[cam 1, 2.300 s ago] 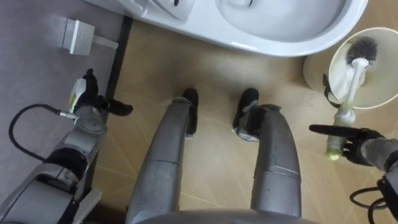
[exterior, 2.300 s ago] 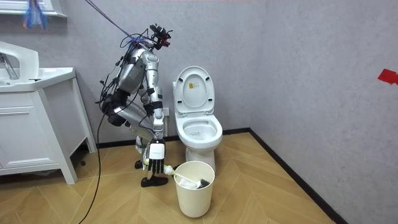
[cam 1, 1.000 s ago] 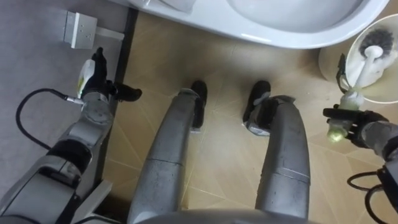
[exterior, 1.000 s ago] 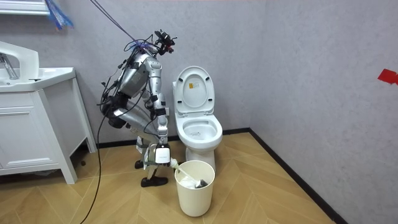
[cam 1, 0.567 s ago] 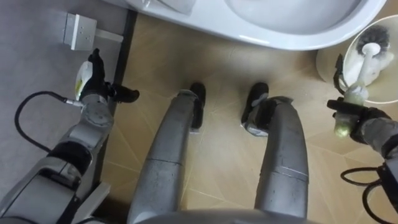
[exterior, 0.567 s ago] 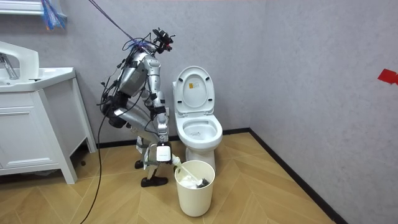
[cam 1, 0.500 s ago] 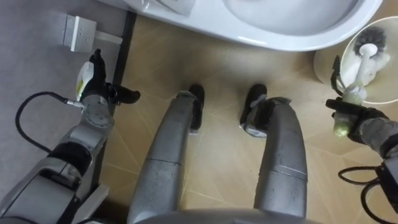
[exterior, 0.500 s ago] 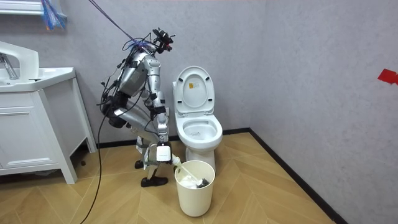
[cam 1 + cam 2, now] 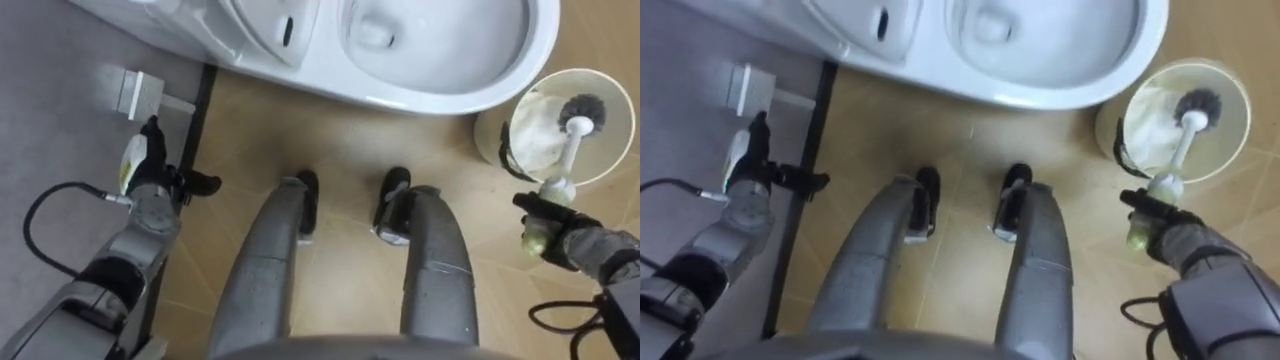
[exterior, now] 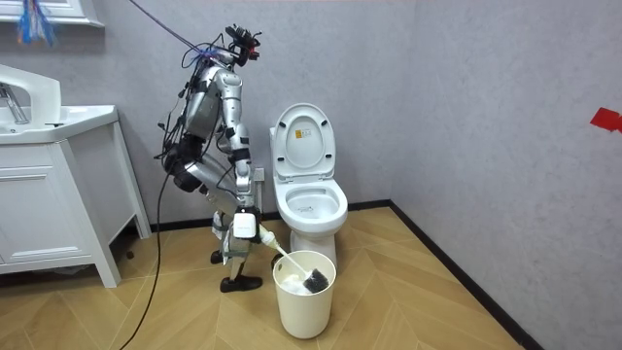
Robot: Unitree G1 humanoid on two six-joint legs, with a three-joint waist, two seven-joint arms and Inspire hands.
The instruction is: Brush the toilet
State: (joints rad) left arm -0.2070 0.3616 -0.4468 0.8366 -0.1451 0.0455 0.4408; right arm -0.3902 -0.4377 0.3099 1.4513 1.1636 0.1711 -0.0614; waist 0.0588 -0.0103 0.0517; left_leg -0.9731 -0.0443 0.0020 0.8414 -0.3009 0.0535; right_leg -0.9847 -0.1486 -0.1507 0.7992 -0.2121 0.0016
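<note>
One right hand (image 9: 556, 236) grips brush (image 9: 569, 148) over bin (image 9: 612, 150)

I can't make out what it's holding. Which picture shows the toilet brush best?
The left eye view: the toilet brush runs whole from right hand to dark bristles over the bin. The right eye view matches; the room view shows it small, sideways.

- The toilet (image 9: 478, 88) is cut off by the eye views' top edge.
- The right hand (image 9: 562, 240), curled, hides part of the handle of the brush (image 9: 583, 107).
</note>
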